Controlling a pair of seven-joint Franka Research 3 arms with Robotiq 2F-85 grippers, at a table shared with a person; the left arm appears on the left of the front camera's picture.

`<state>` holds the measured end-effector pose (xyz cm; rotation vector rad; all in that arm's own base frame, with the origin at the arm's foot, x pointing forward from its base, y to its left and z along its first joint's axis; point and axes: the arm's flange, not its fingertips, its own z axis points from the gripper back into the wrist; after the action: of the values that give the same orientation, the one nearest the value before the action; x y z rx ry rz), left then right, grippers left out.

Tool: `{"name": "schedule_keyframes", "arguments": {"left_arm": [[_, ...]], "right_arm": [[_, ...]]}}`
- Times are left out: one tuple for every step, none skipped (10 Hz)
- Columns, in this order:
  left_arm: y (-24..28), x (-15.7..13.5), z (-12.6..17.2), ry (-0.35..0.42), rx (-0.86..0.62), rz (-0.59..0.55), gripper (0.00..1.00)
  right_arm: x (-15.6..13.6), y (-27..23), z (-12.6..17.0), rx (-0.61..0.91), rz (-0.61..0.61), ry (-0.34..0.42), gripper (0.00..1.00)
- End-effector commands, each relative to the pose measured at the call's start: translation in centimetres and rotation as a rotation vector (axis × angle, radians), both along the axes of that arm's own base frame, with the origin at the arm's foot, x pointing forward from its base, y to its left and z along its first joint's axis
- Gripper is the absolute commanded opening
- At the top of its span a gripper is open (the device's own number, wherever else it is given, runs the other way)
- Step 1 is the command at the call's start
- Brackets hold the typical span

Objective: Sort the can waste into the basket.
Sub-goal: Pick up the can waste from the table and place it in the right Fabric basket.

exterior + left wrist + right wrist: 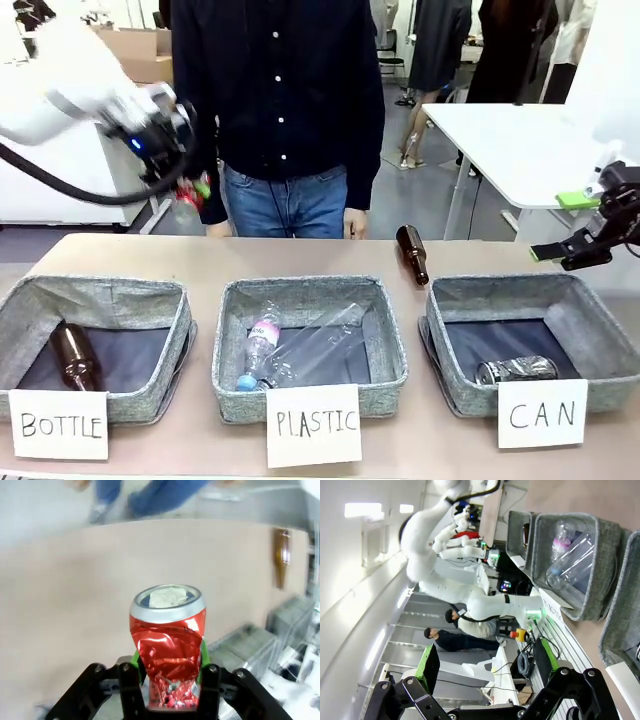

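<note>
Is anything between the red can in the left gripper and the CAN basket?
Nothing visible blocks the red can. The right gripper hovers open near the far right edge of the CAN basket, and a brown bottle lies by its far left corner.

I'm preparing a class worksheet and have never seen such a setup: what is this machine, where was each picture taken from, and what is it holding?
Two white robot arms share a table with a person. The front view looks across the table; the other two come from a camera on each wrist. The left gripper grips a crushed red can; the right gripper is open and empty. The CAN basket holds a dark can. A brown bottle lies on the table.
</note>
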<state>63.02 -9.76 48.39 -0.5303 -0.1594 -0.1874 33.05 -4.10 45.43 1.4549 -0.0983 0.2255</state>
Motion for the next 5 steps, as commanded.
{"name": "schedule_keyframes", "arguments": {"left_arm": [[1.2, -13.8, 5.0, -0.094, -0.24, -0.163, 0.06], [1.1, -19.1, 5.4, -0.04, -0.273, -0.282, 0.06], [1.3, -22.6, 5.3, -0.067, -0.301, -0.342, 0.06], [1.7, -25.2, 5.1, -0.07, -0.314, -0.429, 0.06], [2.2, -26.3, 4.7, -0.155, -0.317, -0.401, 0.06]], "right_arm": [[-0.1, 0.0, 0.1, -0.011, 0.003, -0.007, 1.0], [-0.1, 0.0, 0.1, -0.011, 0.003, -0.007, 1.0], [-0.1, 0.0, 0.1, -0.011, 0.003, -0.007, 1.0], [-0.1, 0.0, 0.1, -0.011, 0.003, -0.007, 1.0], [-0.1, 0.0, 0.1, -0.011, 0.003, -0.007, 1.0]]}}
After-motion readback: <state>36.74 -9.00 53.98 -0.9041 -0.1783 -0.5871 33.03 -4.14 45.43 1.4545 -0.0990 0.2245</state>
